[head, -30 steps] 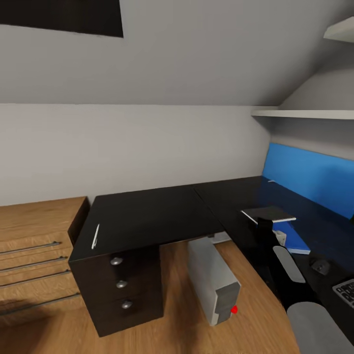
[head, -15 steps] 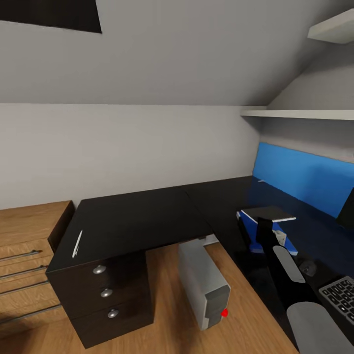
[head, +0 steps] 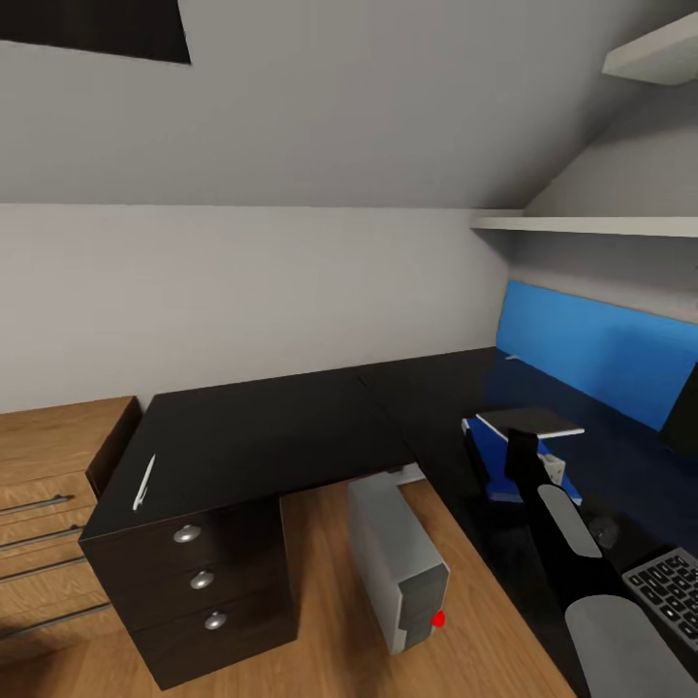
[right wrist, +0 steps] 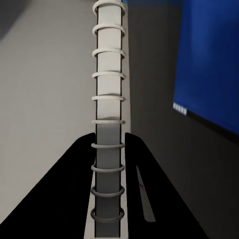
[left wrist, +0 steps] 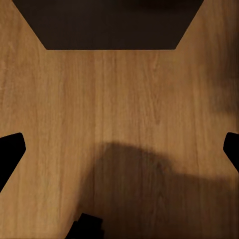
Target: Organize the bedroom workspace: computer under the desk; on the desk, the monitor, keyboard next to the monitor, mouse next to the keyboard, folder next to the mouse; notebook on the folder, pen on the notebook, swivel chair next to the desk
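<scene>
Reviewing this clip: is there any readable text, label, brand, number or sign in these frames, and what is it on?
None can be read.
Keyboard: key markings too small to read.
Computer: a red dot on its front, no lettering visible.
Notebook held by the right gripper: plain cover, no text.
Blue folder, pen, desk: no markings visible.
</scene>
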Robot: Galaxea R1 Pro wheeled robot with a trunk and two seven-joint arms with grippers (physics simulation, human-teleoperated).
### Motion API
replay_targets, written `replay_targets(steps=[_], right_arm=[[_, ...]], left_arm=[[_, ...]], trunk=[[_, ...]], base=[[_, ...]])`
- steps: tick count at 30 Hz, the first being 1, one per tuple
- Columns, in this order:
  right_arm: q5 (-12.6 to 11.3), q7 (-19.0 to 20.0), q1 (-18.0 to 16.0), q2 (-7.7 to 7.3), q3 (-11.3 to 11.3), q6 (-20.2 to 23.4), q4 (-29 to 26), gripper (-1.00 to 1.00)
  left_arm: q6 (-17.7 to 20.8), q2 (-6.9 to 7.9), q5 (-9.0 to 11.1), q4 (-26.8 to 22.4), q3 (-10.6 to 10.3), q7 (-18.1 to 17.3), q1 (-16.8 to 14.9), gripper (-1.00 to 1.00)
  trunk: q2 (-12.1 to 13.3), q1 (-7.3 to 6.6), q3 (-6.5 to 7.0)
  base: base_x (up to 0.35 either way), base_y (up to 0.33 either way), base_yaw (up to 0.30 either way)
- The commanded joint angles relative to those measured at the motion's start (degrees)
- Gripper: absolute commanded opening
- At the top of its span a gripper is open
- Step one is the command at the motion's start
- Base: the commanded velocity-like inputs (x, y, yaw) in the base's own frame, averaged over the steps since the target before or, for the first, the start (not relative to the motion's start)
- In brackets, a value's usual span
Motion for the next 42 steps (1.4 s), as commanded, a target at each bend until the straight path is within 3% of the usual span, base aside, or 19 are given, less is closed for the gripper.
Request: replay_targets(steps=[1,6,7,11,42], right_arm=[[-0.7,0.0,0.0,-0.01,0.1,-0.3,-0.1,-1.0],[-0.6,-1.0,0.0,0.04,0.3,-0.3,0.1,-1.0],[-0.6,-4.0,0.0,0.04,0.4,-0.3,0.2,-1.0],[-0.6,-5.1,0.0,0.04,0.5,-0.3,0.2,-1.0],[-0.5,-9.7,0.0,0.03,0.5,-0.3,0.2,-1.0]], left_arm=[[0.2,0.02,0.5,-0.2,-0.1,0.4,0.0,1.0],[0.2,0.02,0.5,-0.2,-0.1,0.4,0.0,1.0],[0.2,0.02,0.5,-0.2,-0.1,0.4,0.0,1.0],[0.2,0.02,0.5,-0.2,-0.1,0.4,0.1,1.0],[0.2,0.02,0.5,-0.2,0.0,0.4,0.0,1.0]], trunk=[[0.0,0.0,-0.05],[0.0,0.0,-0.05],[0.0,0.0,-0.05],[0.0,0.0,-0.05],[0.0,0.0,-0.05]], base=[[0.017,-0.039,0.0],[0.008,-0.018,0.0],[0.001,-0.003,0.0],[0.001,-0.001,0.0],[0.0,0.0,0.0]])
